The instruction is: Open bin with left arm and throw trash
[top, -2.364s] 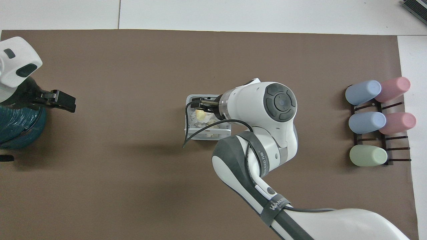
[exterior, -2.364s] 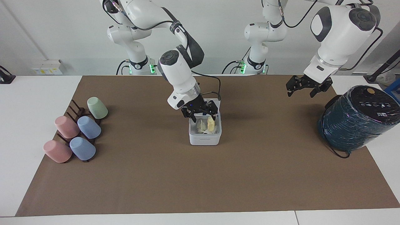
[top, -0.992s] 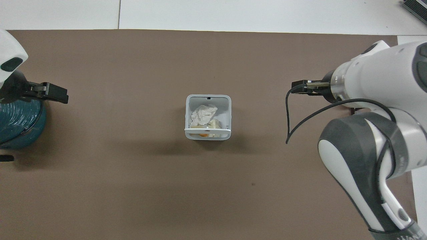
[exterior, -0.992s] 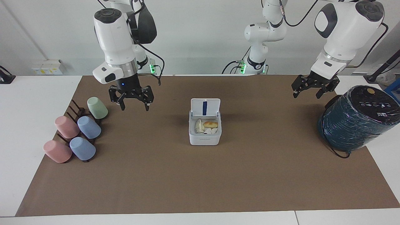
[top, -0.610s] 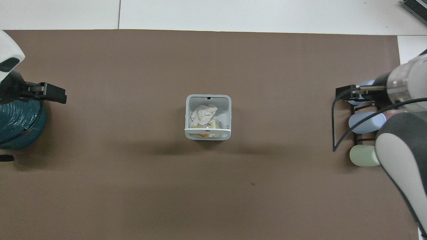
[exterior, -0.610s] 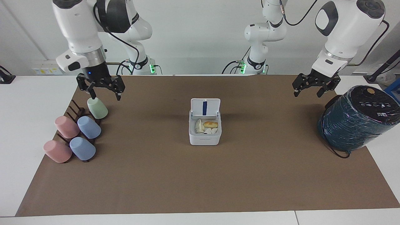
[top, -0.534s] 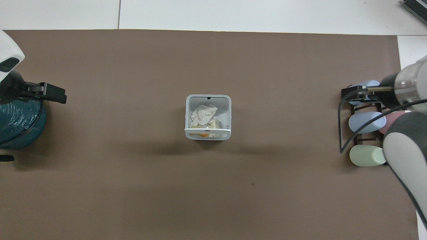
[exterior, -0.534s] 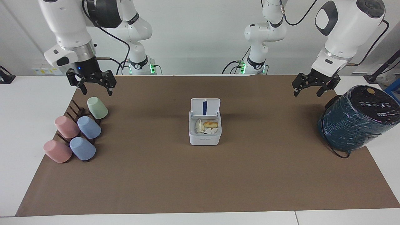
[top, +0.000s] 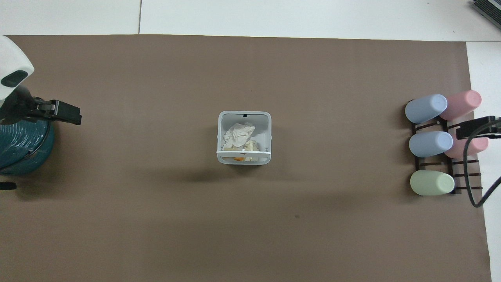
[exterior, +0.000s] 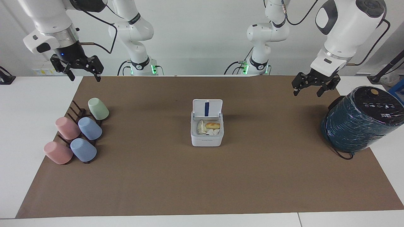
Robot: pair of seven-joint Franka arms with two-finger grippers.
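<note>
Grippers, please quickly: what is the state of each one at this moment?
Left gripper: open, holding nothing, raised near the dark teal cylinder.
Right gripper: open, holding nothing, raised above the cup rack's end.

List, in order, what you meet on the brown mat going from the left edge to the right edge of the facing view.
Dark wooden rack of pastel plastic cups → small white square plastic bin with its lid up, trash wads inside → big dark teal wrapped cylinder.

Left gripper (exterior: pixel 305 87) raised at left arm's end of counter, jaws apart, empty. Right gripper (exterior: pixel 83 73) raised at right arm's end, jaws apart, empty.
</note>
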